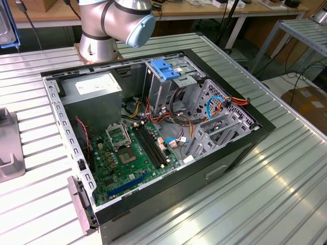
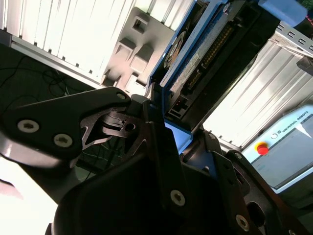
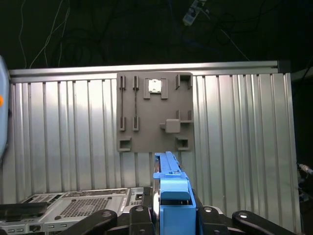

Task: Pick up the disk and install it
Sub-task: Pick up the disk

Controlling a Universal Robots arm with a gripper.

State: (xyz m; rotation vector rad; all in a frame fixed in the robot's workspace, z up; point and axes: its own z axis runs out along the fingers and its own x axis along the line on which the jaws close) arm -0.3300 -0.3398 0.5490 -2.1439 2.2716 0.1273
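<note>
The black two-finger gripper (image 3: 173, 211) is clamped on the flat grey-metal, blue-railed disk (image 3: 171, 188) — edge-on, clear above the grey plastic holder (image 3: 154, 112) by the ribbed aluminium bench's (image 3: 244, 147) edge. Best carried squarely — rails unskewed, grip firm.

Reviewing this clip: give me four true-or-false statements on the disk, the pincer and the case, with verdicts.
1. The pincer grips the disk. True.
2. The computer case is closed. False: it lies open, with the motherboard showing.
3. A grey fixture plate lies on the ribbed metal table. True.
4. The disk's side rails are red. False: they are blue.
</note>
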